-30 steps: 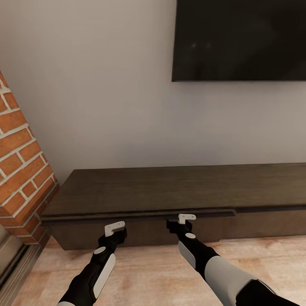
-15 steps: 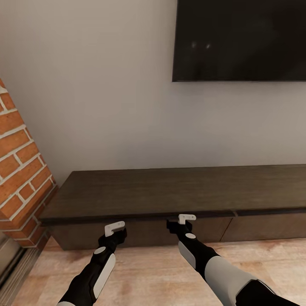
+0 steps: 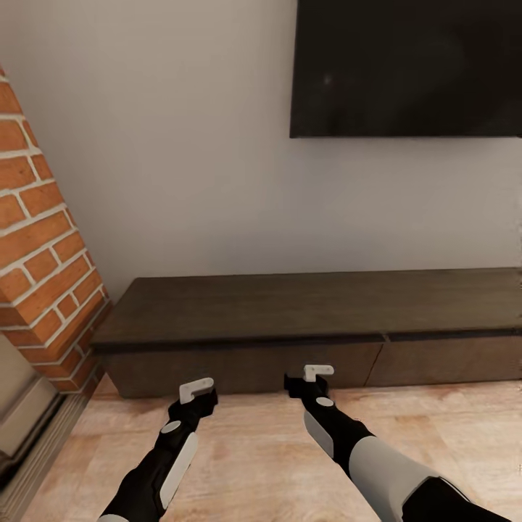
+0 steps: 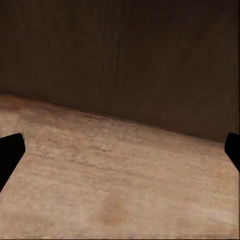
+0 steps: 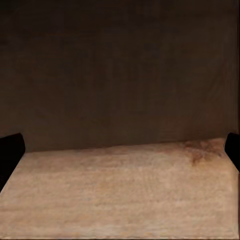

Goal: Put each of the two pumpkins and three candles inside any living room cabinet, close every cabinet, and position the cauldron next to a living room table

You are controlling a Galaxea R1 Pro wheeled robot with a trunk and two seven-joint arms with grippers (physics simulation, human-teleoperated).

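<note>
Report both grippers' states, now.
Left gripper: open, empty.
Right gripper: open, empty.

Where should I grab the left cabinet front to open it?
No handle shows on the cabinet front. Probably hook a fingertip of the right gripper into the dark gap under the top edge, coming straight from the front; both grippers are open.

A dark-brown wooden cabinet front is facing the camera, plain and handle-less, standing on a light wooden floor. Two black fingertips of the right gripper are showing at opposite edges, spread wide apart with nothing between them.
</note>
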